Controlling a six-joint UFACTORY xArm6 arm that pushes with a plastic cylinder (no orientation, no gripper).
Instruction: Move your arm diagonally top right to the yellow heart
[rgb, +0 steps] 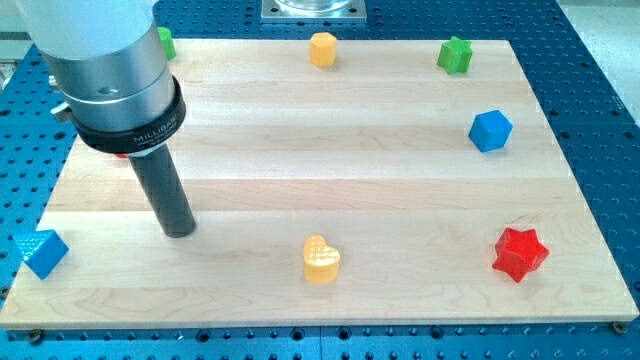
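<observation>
A: Item one, your risk?
B: Your tip (179, 230) has no jaws, carries nothing, and sits well left of the yellow heart (321, 259). Overshoot and you knock it off the table (400, 150).
A: Item two, the heart?
B: Small, ridged, lying flat near the view's bottom edge, centre.

Heart (321, 259) right of my tip (179, 230)
</observation>
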